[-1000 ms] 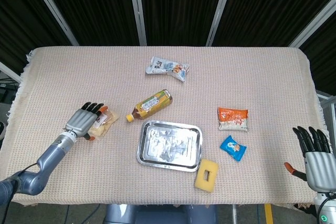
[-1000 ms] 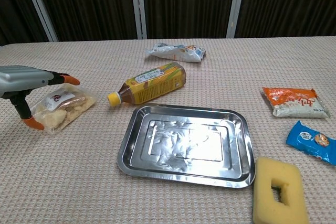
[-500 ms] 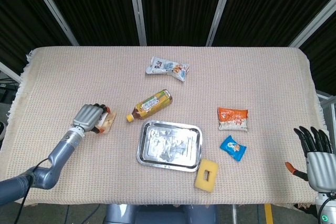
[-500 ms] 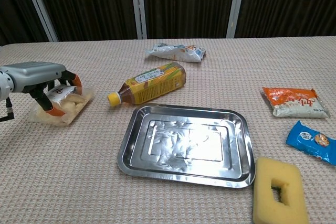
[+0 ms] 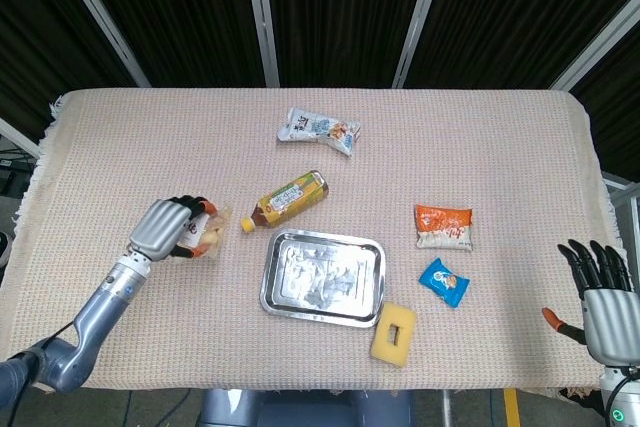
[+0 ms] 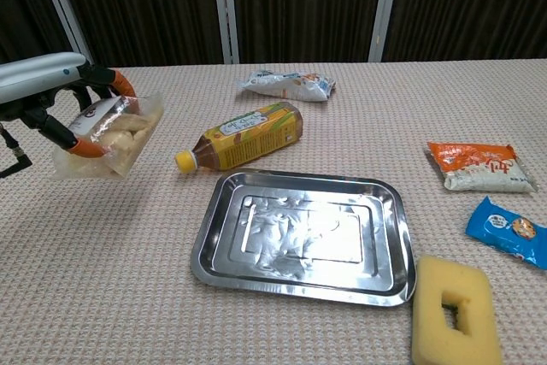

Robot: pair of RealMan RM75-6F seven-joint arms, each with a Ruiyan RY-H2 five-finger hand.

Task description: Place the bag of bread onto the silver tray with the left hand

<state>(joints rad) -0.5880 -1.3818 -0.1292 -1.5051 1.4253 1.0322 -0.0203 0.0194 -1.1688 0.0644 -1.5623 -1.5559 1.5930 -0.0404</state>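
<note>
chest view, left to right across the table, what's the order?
left hand gripping the bag of bread → tea bottle → silver tray → yellow sponge → orange packet → blue packet

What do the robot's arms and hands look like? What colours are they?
The left hand has a silvery-grey metal back, dark fingers and bright orange fingertips. Its arm is a smooth grey-blue tube with a pale ring at the wrist, and a thin black cable hangs near it in the chest view. The right hand matches: grey back, black fingers, an orange-tipped thumb.
</note>
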